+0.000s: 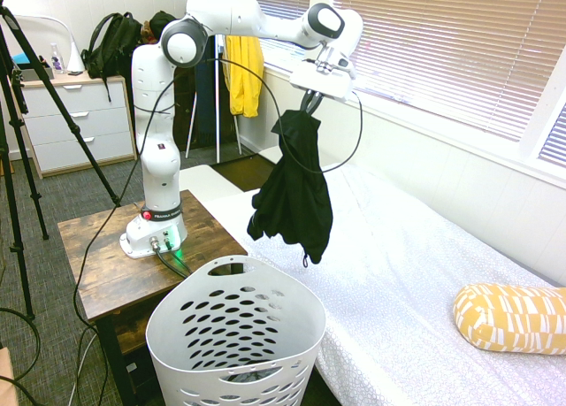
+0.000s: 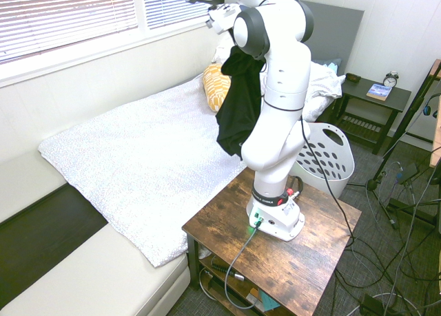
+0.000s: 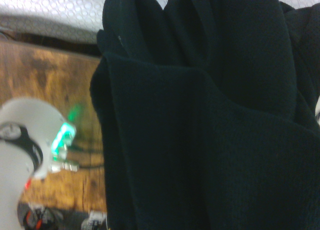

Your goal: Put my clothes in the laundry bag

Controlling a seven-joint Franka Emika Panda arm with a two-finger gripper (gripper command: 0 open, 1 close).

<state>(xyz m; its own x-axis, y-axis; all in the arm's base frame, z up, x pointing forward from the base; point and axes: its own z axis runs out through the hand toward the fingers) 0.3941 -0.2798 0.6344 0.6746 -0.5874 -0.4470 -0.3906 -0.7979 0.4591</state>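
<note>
The gripper (image 1: pixel 310 99) is clamped on the top of the black garment (image 1: pixel 296 189), which hangs straight down over the bed (image 1: pixel 416 247), while the white laundry basket (image 1: pixel 234 335) stands below and nearer the arm's base, mouth open upward.

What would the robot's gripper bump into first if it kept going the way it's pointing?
The black garment hanging from the gripper comes first. Beyond it, the slanting line probably reaches the wooden table near the arm's base, though depth is hard to judge.
</note>
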